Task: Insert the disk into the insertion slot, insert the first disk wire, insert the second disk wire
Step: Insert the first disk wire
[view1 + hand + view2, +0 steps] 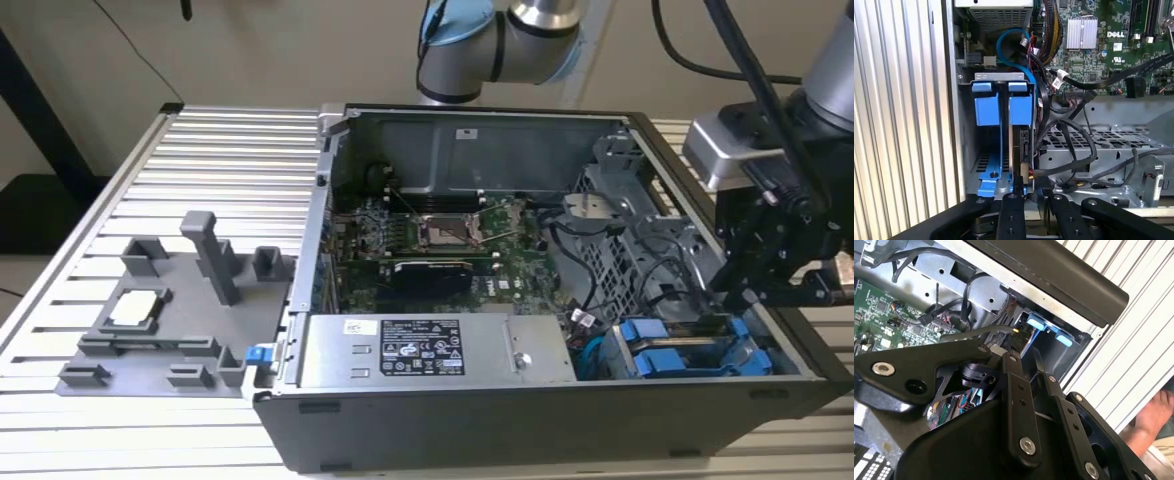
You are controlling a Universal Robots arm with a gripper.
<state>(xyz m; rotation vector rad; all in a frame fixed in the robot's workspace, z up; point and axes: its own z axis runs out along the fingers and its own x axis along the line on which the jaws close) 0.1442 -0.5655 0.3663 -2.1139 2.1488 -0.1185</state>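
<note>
Seating the disk wire [985, 330] seems to need a straight, gentle push; the gripper [742, 300], part open beside its plug, meets the disk [1022, 145] at the exterior view's lower right.

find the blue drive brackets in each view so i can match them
Exterior view: blue drive brackets in the near corner of the case, exterior view's right.
Second wrist view: they lie by the case's dark rim.
First wrist view: they stand beside the case wall.
Shared landmark: the green motherboard.
</note>
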